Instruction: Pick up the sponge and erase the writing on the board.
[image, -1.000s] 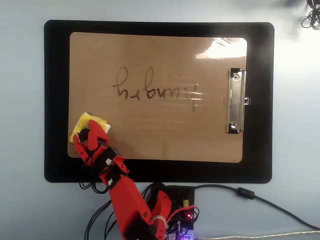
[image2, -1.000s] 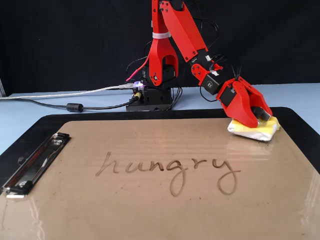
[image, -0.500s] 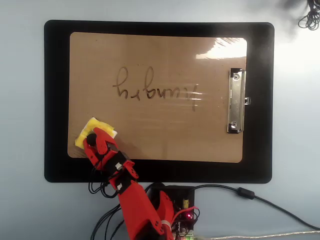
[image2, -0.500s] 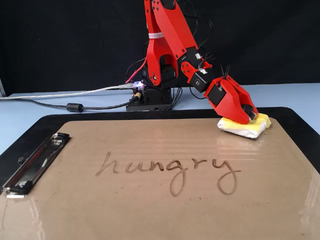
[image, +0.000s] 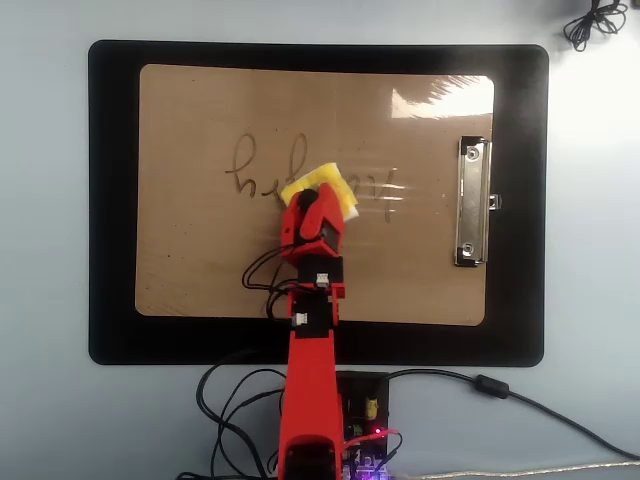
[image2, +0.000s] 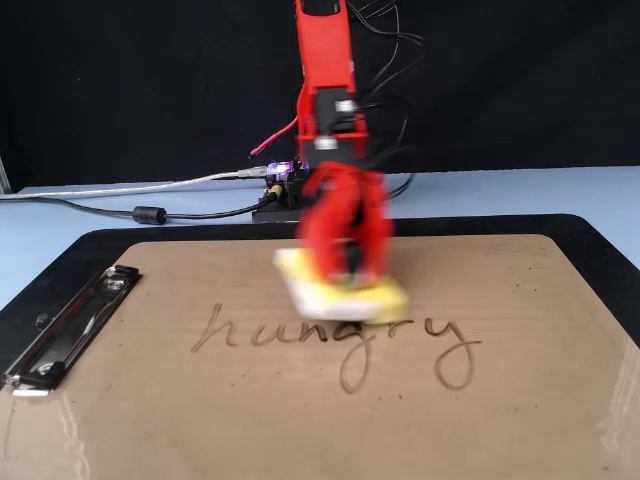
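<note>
While the red gripper (image: 318, 205) clamps it, the yellow sponge (image: 322, 189) sits over the middle of the writing (image: 262, 182), pressed between the jaws; in the fixed view the sponge (image2: 345, 296) is a motion-blurred slab, yellow on top with a whitish edge, lying just above the scrawl. The writing (image2: 335, 340) is a thin dark cursive word that reads "hungry" in the fixed view and appears upside down from overhead, where its central letters are hidden under the sponge. It crosses the centre of the board (image: 200, 260), a glossy tan-brown rectangle with rounded corners that carries a bright glare patch at two o'clock and a silver metal clip (image: 473, 202) at three o'clock in the overhead view. The board rests on a larger matte black mat (image: 112, 200), itself on a pale blue table (image: 45, 250). The arm (image: 310, 370), angular red plastic, reaches in from six o'clock overhead, with black cables (image: 235, 400) looping round its base.
</note>
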